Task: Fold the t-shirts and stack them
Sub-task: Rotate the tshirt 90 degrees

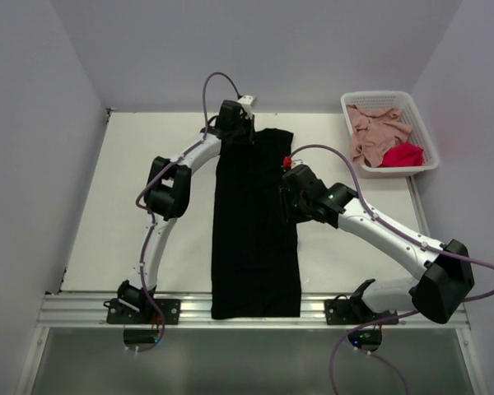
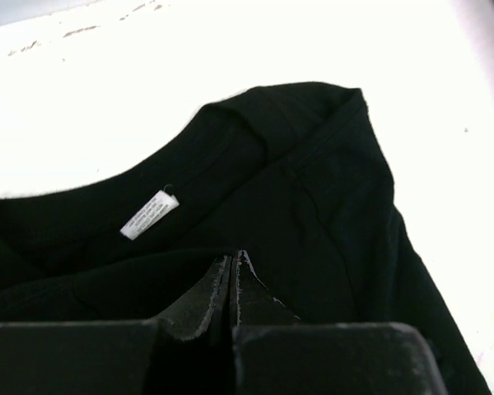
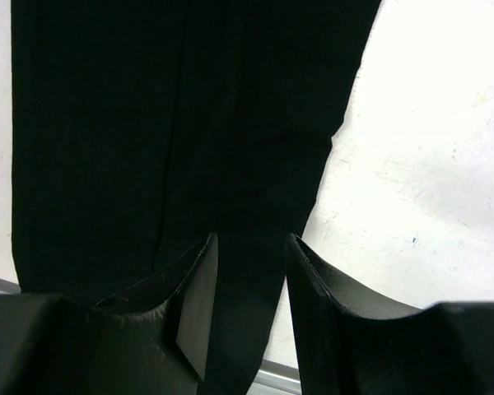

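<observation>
A large black t-shirt (image 1: 255, 239) lies folded into a long narrow strip down the middle of the table, its hem hanging over the near rail. My left gripper (image 1: 237, 123) is at the far collar end and is shut. In the left wrist view its tips (image 2: 235, 257) meet just short of the neckline and white label (image 2: 148, 214), with an edge of the cloth pinched. My right gripper (image 1: 286, 197) is at the strip's right edge. It stands open, and in the right wrist view (image 3: 251, 239) the edge of the black cloth (image 3: 107, 123) runs between its fingers.
A white lattice basket (image 1: 387, 97) at the far right corner holds a dusty pink t-shirt (image 1: 375, 132) and a bright red one (image 1: 403, 154). White walls close in the table at the left, back and right. A metal rail (image 1: 74, 309) runs along the near edge.
</observation>
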You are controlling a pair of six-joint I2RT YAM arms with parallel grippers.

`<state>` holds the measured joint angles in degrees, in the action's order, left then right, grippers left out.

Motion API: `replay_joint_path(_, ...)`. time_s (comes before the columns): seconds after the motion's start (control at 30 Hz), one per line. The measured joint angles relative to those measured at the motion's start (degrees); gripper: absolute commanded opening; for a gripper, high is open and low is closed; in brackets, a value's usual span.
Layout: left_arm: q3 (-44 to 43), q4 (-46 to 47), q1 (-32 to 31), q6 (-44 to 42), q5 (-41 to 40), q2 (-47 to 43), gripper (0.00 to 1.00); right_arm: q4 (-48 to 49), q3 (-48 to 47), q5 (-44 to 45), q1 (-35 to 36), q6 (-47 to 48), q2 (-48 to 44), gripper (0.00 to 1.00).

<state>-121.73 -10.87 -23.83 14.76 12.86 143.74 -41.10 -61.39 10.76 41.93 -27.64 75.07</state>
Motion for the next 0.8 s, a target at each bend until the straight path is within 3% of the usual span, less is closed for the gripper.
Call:
replay_joint_path(0.1, 0.00, 2.38, 0.11, 0.04, 2.01, 0.11, 0.00, 0.59, 0.00, -0.15, 0.00, -0.37, 1.09, 0.40)
replay_joint_path(0.17, 0.00, 4.20, 0.13, -0.13, 2.99, 0.22, 0.51, 1.01, 0.02, -0.33, 0.00, -0.68, 1.55, 0.41)
replay_joint_path(0.2, 0.00, 5.09, 0.13, -0.17, 3.32, 0.28, 0.81, 1.20, 0.02, -0.44, 0.00, -0.76, 1.68, 0.41)
replay_joint_path(0.23, 0.00, 6.19, 0.13, 0.17, 3.43, 0.33, 1.00, 1.44, 0.02, -0.44, 0.00, -0.87, 1.75, 0.41)
replay_joint_path(0.43, 0.94, 11.26, 0.22, 1.14, 0.07, 0.20, 1.00, 3.02, 0.04, -0.83, 0.00, -1.31, 2.21, 0.41)
replay_joint_path(0.6, 8.92, 13.84, 0.59, 1.07, -4.04, -3.72, 1.00, 4.04, 0.39, -1.36, 0.00, -1.36, 3.93, 0.40)
replay_joint_path(0.7, 13.75, 12.92, 0.74, 1.29, -9.70, -7.82, 0.86, 4.57, 0.42, -1.49, 0.00, -1.33, 5.18, 0.40)
replay_joint_path(0.8, 17.53, 13.11, 1.42, 1.84, -12.70, -12.39, 0.66, 4.98, 0.42, -1.77, 0.00, -1.31, 5.66, 0.38)
